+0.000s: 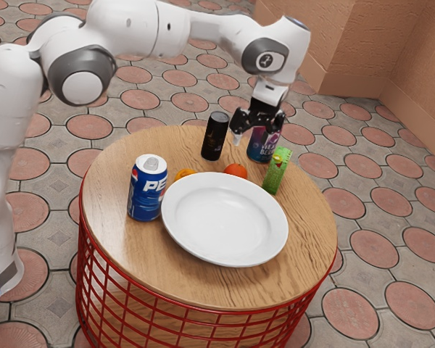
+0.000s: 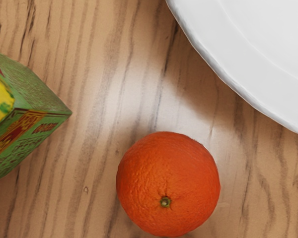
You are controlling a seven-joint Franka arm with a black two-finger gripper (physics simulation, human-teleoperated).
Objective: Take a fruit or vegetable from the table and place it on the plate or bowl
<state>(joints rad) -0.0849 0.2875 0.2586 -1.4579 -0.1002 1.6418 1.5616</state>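
The gripper (image 1: 256, 130) hovers above the table (image 1: 130, 239) with its jaws apart and empty. In the exterior view, the orange (image 1: 235, 170) sits on the wood at the plate's (image 1: 225, 217) 12 o'clock, just beside the rim.

Probable faults:
- The green carton (image 1: 277, 170) stands near the orange, at its 3 o'clock. A wide descent could tip it.
- The black can (image 1: 215, 135) stands at the orange's 11 o'clock. A finger could strike it.
- Contact by one finger first would likely roll the round fruit away.
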